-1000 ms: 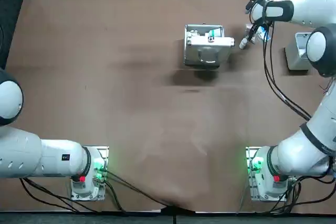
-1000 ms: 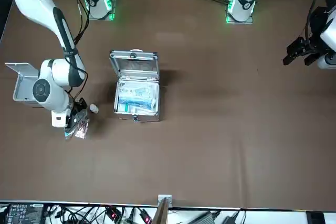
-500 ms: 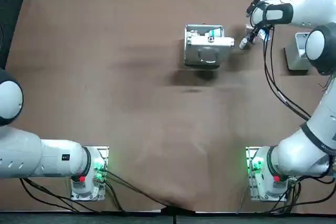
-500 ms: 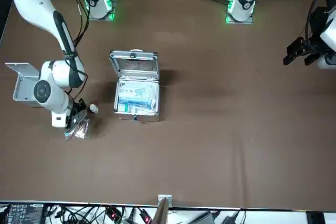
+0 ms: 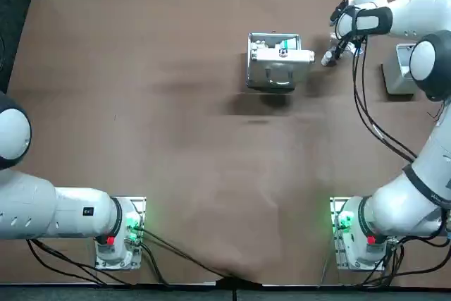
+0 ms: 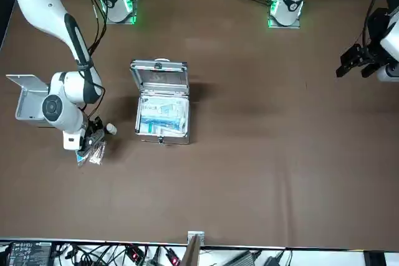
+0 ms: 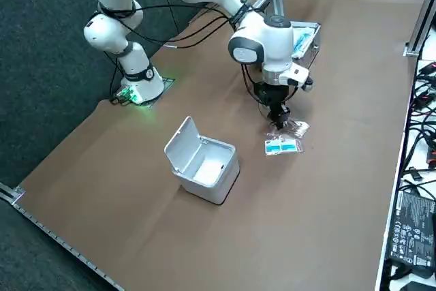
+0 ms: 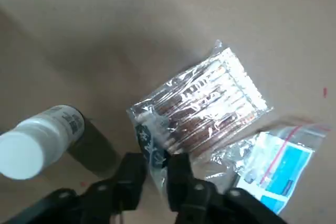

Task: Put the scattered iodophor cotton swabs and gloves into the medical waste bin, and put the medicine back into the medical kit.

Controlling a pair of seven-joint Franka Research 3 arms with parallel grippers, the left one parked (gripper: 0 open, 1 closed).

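My right gripper [image 8: 156, 169] is down at the table, fingers parted at the near edge of the clear iodophor swab packet [image 8: 202, 108], which lies flat with brown-tipped swabs inside. Touching the packet is a zip bag of gloves [image 8: 273, 163] with a blue label. A white medicine bottle [image 8: 39, 140] stands just beside the fingers. In the front view the gripper [image 6: 93, 141] sits at the packet, left of the bottle [image 6: 111, 129]. The medical kit [image 6: 162, 113] stands open with its lid up. The white waste bin [image 7: 204, 165] has its lid open.
The waste bin [image 5: 402, 68] is at the table's right edge, on the far side of the right arm from the kit [image 5: 275, 61]. Black cables hang along the right arm's wrist. The brown table [image 5: 176, 125] stretches wide toward the arm bases.
The right wrist has shifted slightly toward the arm bases. The swab packet, glove bag and bottle stay where they were on the table.
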